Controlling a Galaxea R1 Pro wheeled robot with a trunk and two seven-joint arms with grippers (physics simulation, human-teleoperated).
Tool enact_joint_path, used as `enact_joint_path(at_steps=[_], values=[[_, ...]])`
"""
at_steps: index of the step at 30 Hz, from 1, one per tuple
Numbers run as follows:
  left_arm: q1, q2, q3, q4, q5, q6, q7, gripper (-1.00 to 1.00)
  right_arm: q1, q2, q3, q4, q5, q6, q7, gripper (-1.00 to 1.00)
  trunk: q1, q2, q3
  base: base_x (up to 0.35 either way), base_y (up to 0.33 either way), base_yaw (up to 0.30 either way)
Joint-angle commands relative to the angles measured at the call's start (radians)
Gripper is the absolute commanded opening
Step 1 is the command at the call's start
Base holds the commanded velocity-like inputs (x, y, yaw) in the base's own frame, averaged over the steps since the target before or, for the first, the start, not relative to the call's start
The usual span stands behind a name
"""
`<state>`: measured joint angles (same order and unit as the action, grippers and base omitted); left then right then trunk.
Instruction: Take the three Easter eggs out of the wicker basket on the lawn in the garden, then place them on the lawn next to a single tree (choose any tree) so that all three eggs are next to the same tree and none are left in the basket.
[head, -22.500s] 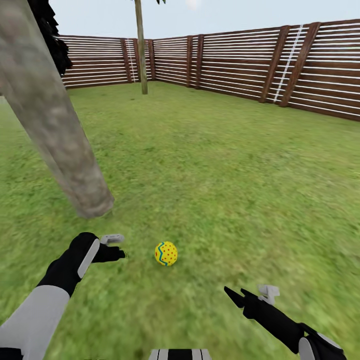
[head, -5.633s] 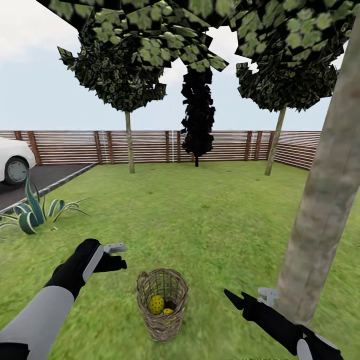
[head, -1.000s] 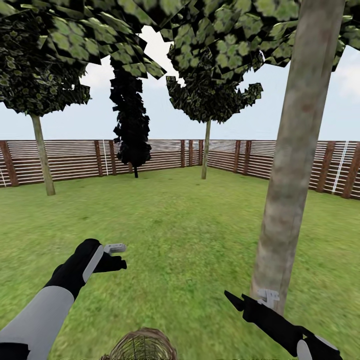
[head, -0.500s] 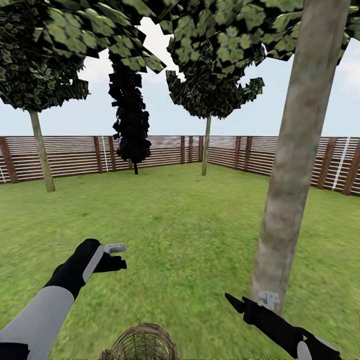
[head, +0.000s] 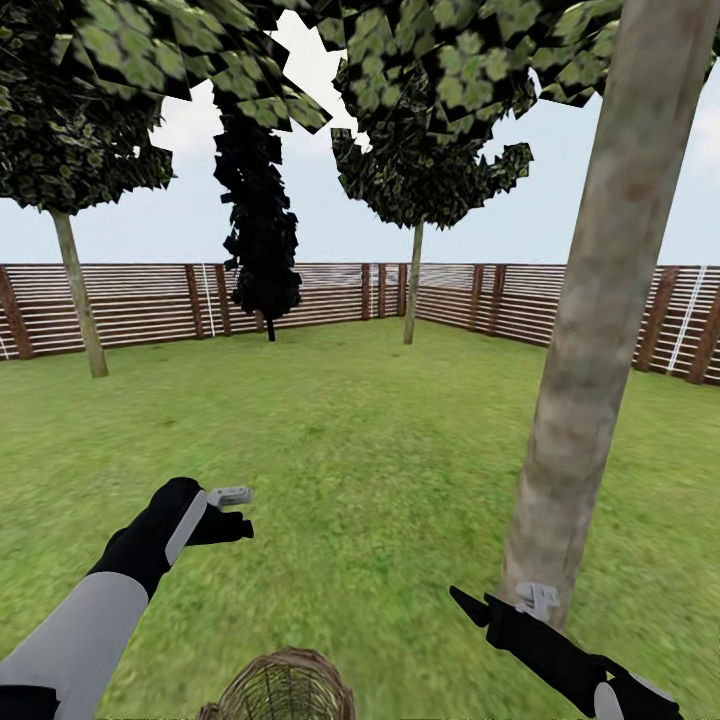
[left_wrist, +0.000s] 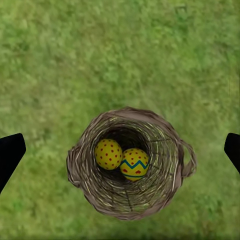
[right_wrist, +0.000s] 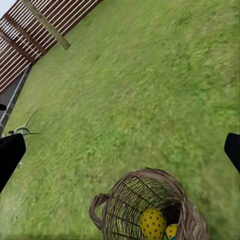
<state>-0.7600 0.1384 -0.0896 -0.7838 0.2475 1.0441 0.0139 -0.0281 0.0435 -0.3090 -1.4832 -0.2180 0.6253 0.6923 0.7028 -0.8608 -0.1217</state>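
Standing on the lawn (head: 380, 470) at the bottom center of the head view, the wicker basket (head: 285, 690) shows just its rim between the robot's two arms. The left gripper (head: 232, 512) hangs over the grass at lower left, the right gripper (head: 470, 606) at lower right, close to the foot of a thick grey-brown tree (head: 590, 330). Seen from the left wrist, the basket (left_wrist: 80, 165) sits low in the center of the frame and holds two yellow eggs touching each other: one with red dots (left_wrist: 108, 154) and one with a blue zigzag band (left_wrist: 134, 163). That arm's dark fingers (left_wrist: 10, 152) stand wide apart at both frame edges, holding nothing. From the right wrist, the basket (right_wrist: 125, 207) lies at the bottom edge with both eggs (right_wrist: 152, 223) inside, and those fingers (right_wrist: 10, 150) are likewise spread and empty. A slatted wooden fence (head: 300, 300) closes the garden in the middle distance, with a nearly black narrow tree (head: 258, 200) before it.
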Motion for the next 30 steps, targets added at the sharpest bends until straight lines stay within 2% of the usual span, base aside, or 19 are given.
enact_joint_path(at_steps=[1, 17, 30], values=[[-0.001, 0.001, -0.004, -0.001, 0.003, 0.003, 0.001, 1.00, -0.001, 0.001, -0.002, 0.000, -0.004, 0.007, 0.003, 1.00, 0.000, -0.001, -0.003, 0.030, 0.000, 0.000], [-0.001, 0.001, -0.004, -0.001, 0.002, 0.003, 0.001, 1.00, 0.000, 0.001, -0.002, -0.001, -0.006, 0.006, 0.005, 1.00, 0.000, -0.001, -0.029, 0.078, 0.000, 0.000], [-0.001, 0.000, -0.004, -0.001, 0.003, 0.003, 0.001, 1.00, 0.000, 0.001, -0.004, -0.001, -0.006, 0.005, 0.006, 1.00, 0.000, -0.001, -0.032, 0.078, -0.037, 0.000]])
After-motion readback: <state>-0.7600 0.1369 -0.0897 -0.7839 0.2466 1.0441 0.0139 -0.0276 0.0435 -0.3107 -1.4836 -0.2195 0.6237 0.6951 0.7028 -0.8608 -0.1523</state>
